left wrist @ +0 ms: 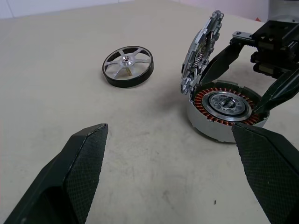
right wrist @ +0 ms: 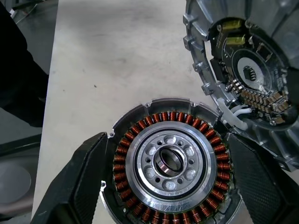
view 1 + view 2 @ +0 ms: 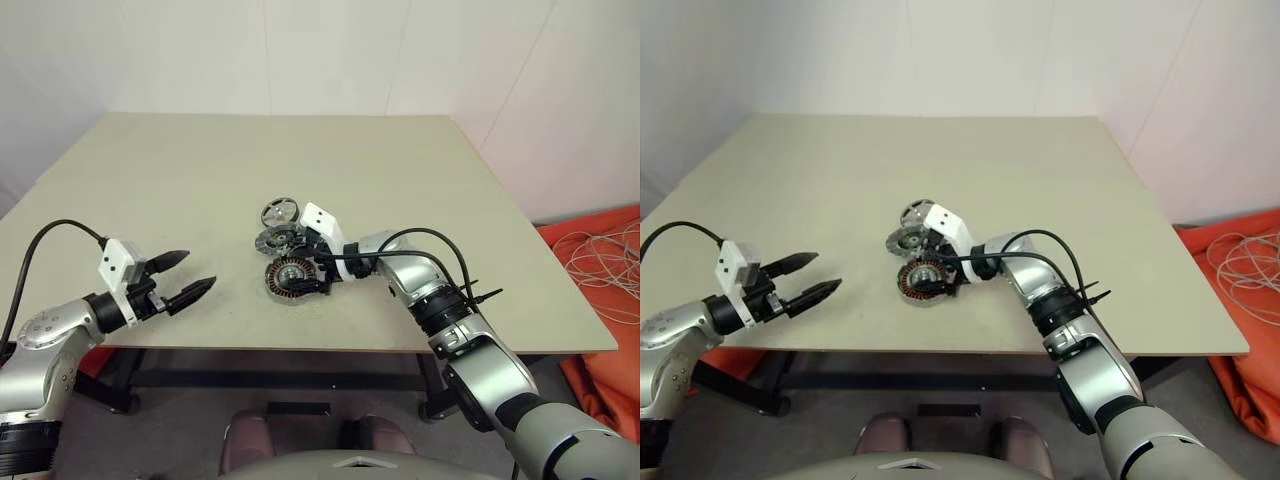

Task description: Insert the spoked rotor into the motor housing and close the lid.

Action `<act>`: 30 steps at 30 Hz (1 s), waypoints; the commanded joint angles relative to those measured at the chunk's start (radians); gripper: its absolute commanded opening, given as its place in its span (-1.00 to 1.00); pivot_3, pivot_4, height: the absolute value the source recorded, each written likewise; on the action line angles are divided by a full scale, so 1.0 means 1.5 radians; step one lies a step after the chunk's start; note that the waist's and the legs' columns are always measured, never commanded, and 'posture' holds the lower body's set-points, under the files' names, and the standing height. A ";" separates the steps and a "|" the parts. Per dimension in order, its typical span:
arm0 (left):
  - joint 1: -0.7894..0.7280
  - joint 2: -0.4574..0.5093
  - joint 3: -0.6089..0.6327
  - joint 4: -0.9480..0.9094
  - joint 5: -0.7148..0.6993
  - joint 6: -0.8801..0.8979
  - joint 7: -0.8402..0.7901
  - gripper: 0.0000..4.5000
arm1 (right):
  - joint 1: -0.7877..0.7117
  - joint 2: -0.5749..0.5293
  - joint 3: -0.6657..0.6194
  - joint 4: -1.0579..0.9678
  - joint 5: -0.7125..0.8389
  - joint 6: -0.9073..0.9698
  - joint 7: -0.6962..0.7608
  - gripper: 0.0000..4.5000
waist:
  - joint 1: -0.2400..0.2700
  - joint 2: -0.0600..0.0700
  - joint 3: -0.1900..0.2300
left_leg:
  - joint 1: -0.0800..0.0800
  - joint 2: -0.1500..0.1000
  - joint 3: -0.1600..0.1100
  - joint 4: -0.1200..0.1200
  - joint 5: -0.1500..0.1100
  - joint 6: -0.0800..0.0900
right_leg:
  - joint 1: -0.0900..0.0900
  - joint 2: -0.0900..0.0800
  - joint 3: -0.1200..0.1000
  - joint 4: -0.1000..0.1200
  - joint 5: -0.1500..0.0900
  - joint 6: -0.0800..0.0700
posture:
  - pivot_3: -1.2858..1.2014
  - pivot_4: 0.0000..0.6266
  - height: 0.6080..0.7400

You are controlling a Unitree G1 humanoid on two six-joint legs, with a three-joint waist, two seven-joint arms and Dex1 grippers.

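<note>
On the beige counter [image 3: 180, 180] the three motor parts sit together near the front middle. The motor housing [image 1: 225, 112] lies flat with its open side up, showing a ring of copper windings around a silver hub. The right hand [image 3: 300, 282] reaches in from the 3 o'clock side, its two black fingers spread wide and standing on either side of the housing, one at each flank of the rim; in the right wrist view the pads [image 2: 79, 186] lie just beside the rim, and whether they touch it I cannot tell. The hand is released, not clamped on anything.

The lid [image 1: 202, 51] stands tilted up on edge at the housing's 12 o'clock rim, its inner face with circuit parts turned toward the housing, its lower edge touching the housing rim.

The spoked rotor [image 1: 128, 65] lies flat on the counter just beyond the lid, at about 12 o'clock from the housing, apart from both hands, its silver spokes facing up.

The left hand [image 3: 190, 276] hovers over the counter at about 9 o'clock from the housing, well apart from it, fingers spread open and holding nothing.
</note>
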 commanded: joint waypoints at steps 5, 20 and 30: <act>-0.011 0.003 0.005 -0.014 0.001 -0.008 -0.001 1.00 | -0.005 -0.012 -0.029 -0.103 0.054 0.059 0.014 0.98 | 0.000 0.000 0.000 | 0.000 0.000 0.000 0.000 0.000 0.000 | 0.000 0.000 0.000 0.000 0.000 0.000 | 0.03 -1.00 1.00; -0.016 0.004 0.002 -0.008 0.003 -0.009 -0.006 1.00 | 0.002 -0.023 -0.031 -0.109 0.070 0.066 0.001 -0.99 | 0.000 0.000 0.000 | 0.000 0.000 0.000 0.000 0.000 0.000 | 0.000 0.000 0.000 0.000 0.000 0.000 | 0.03 -1.00 1.00; -0.015 0.003 0.004 -0.010 0.002 -0.006 -0.005 1.00 | -0.009 -0.014 -0.040 -0.095 0.072 0.056 -0.013 -0.99 | 0.000 0.000 0.000 | 0.000 0.000 0.000 0.000 0.000 0.000 | 0.000 0.000 0.000 0.000 0.000 0.000 | 0.03 -1.00 1.00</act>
